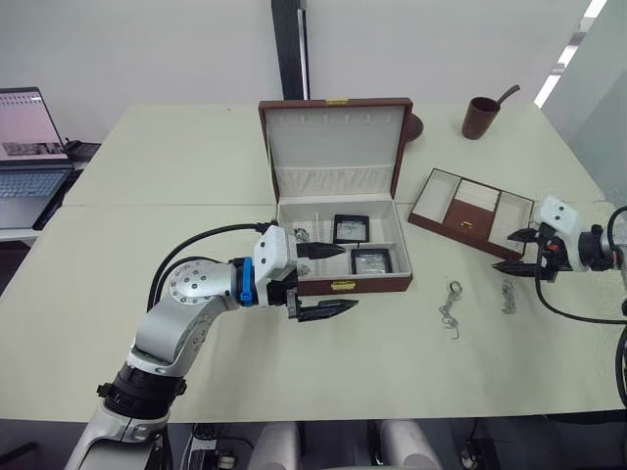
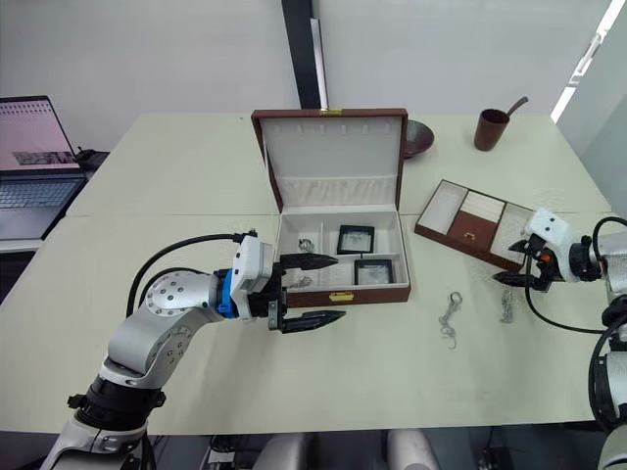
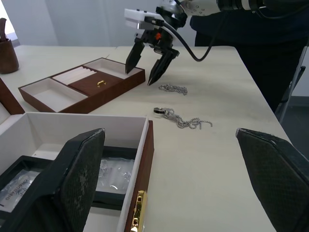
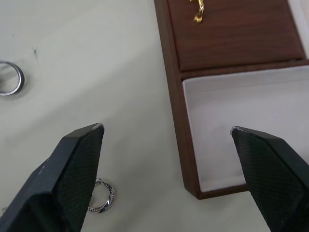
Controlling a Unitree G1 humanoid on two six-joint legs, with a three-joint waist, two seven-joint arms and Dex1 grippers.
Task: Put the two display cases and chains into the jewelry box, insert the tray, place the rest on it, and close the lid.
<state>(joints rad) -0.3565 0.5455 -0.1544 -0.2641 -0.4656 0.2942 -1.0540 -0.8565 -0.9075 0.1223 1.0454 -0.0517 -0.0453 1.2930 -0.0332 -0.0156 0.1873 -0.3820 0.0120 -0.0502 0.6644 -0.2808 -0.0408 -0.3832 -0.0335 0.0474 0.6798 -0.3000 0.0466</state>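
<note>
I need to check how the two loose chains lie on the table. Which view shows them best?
The left wrist view: both chains lie stretched out close up. The eye views show them small beside the tray; the right wrist view catches just rings.

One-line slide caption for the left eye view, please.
Both display cases sit in the open jewelry box; left gripper open at its front, right gripper open beside the tray.

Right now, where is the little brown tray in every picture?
Left eye view: tray right of the jewelry box, near the right gripper.
Right eye view: tray, same place.
Left wrist view: tray beside the right gripper.
Right wrist view: tray ahead of the jaws.
Shared landmark: its gold knob.
</note>
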